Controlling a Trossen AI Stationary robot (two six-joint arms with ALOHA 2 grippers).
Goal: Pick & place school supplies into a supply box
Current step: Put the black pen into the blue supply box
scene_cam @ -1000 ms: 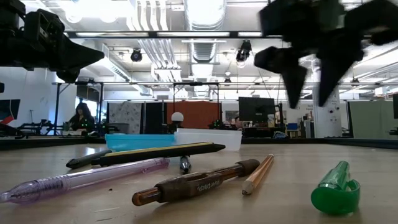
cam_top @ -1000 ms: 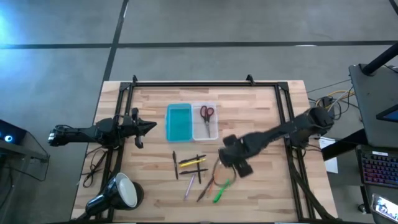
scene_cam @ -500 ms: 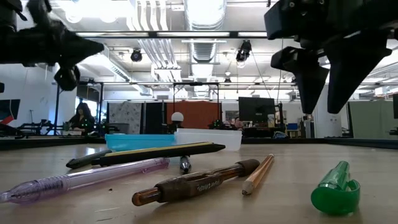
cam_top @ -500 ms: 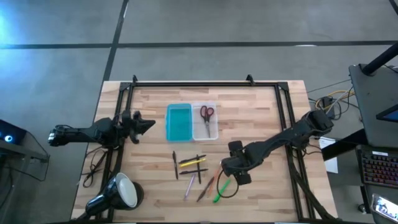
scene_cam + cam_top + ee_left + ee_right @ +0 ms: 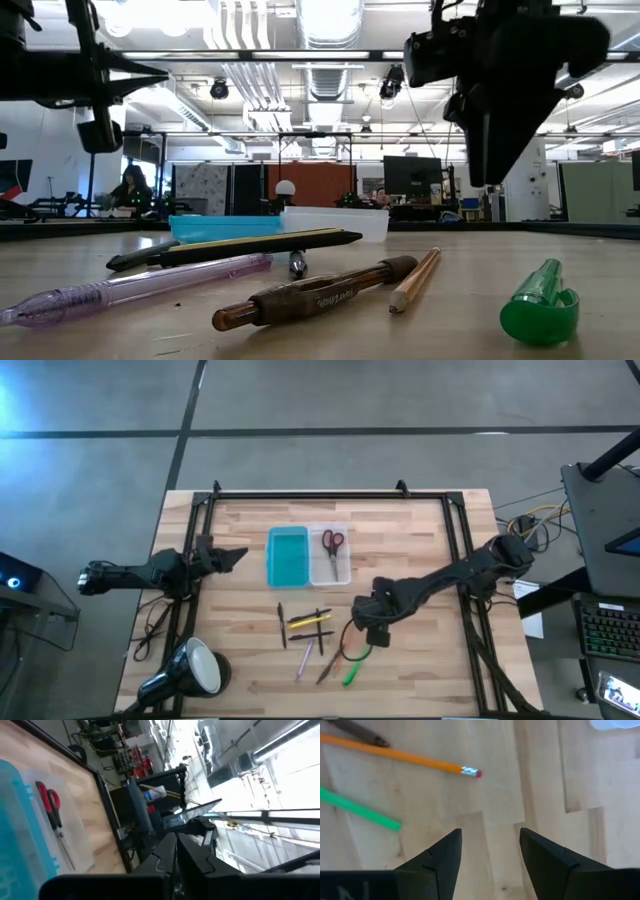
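The supply box lies open on the table, with a turquoise half [image 5: 288, 556] and a clear half [image 5: 330, 565]. Red-handled scissors [image 5: 332, 543] lie in the clear half. Near the table's front lie dark pens [image 5: 282, 625], a yellow pencil [image 5: 310, 620], a pinkish pen [image 5: 303, 658], a brown pen [image 5: 315, 295], an orange pencil [image 5: 395, 752] and a green marker [image 5: 360, 809]. My right gripper [image 5: 487, 850] hangs open above bare wood beside the pencil's eraser end and the marker, touching nothing. My left gripper [image 5: 240, 553] is shut, raised over the table's left edge.
A black-and-white desk lamp [image 5: 195, 670] sits at the near left corner. Black frame rails [image 5: 460, 540] run along the table's sides and far edge. Bare wood lies to the right of the green marker [image 5: 352, 668] and between the box and the pens.
My right gripper dipped toward the near edge over the marker, then came back a little toward the box. It also turned about its wrist, so the low view now shows its fingers edge-on. My left gripper turned at the wrist and stayed in place. No supply has moved.
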